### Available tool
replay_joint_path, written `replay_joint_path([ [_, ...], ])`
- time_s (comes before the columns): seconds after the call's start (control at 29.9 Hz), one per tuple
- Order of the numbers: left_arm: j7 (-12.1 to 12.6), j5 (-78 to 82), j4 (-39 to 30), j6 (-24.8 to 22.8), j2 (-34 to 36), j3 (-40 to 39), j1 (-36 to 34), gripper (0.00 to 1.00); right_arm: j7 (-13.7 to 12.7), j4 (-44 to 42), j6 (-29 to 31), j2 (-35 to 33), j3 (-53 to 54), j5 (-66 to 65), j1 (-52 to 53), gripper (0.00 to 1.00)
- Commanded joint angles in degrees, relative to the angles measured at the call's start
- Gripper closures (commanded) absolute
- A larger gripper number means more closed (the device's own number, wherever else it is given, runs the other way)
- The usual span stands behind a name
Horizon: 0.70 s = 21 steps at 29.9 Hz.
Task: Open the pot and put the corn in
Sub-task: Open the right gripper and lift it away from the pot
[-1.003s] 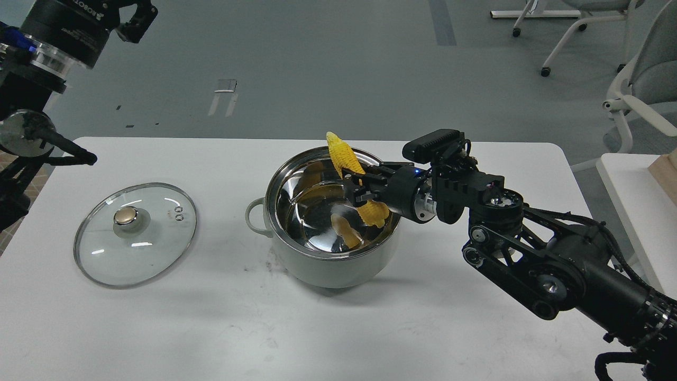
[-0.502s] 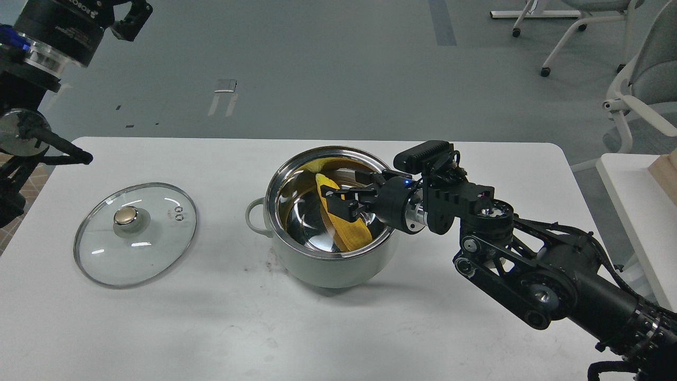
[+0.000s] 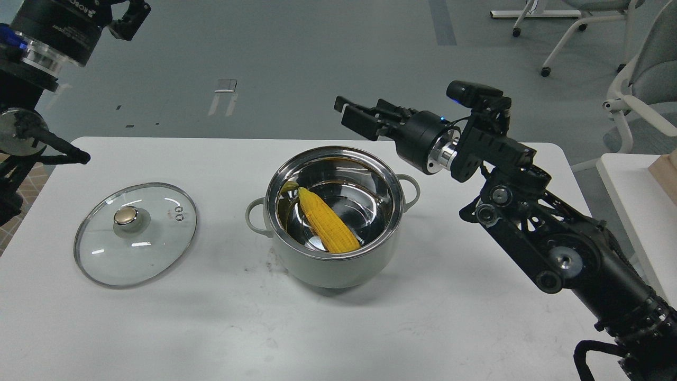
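The pale grey-green pot (image 3: 330, 270) stands open in the middle of the white table (image 3: 211, 328). The yellow corn (image 3: 328, 222) lies inside it, slanted, its tip toward the back left. The glass lid (image 3: 135, 235) lies flat on the table to the pot's left, gold-topped knob up. My right gripper (image 3: 359, 117) is open and empty, raised above and just behind the pot's far rim. My left gripper (image 3: 129, 18) is high at the top left, far from the pot; its fingertips are out of view.
My left arm's lower links (image 3: 31, 137) hang over the table's left edge. A second white table (image 3: 629, 201) with a wooden block (image 3: 666, 172) stands at the right. Office chairs (image 3: 642, 79) stand on the floor at the back right.
My right gripper lowered the corn into the pot, let go of it, and rose up and back. The corn now lies in the pot. The lid and left arm stayed put.
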Motion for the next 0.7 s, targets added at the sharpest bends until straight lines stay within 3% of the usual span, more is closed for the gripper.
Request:
replay_joint_path([
  [0.0, -0.14, 0.0, 0.0, 0.0, -0.04, 0.02, -0.03, 0.02, 0.0, -0.15, 0.13, 0.27, 7.28, 6.78, 1.1, 0.0],
  [0.2, 0.18, -0.08, 0.96, 0.0, -0.21, 0.02, -0.55, 0.02, 0.79, -4.19, 0.21, -0.17, 14.59, 25.5, 4.71, 0.0],
  [0.4, 0.44, -0.26, 5.09, 0.0, -4.34, 0.02, -2.13, 0.02, 1.05, -12.62, 0.39, -5.44, 17.49, 38.87, 6.82, 0.0],
  [0.53, 3.34, -0.26, 10.8, 0.0, -8.9, -0.07, -4.15, 0.02, 0.79, -24.11, 0.57, -9.3, 20.13, 53.25, 11.56, 0.0],
  [0.67, 3.43, -0.26, 12.65, 0.0, -9.7, -0.07, -4.51, 0.02, 0.79, -31.08, 1.27, -12.21, 20.04, 62.16, 14.03, 0.0],
])
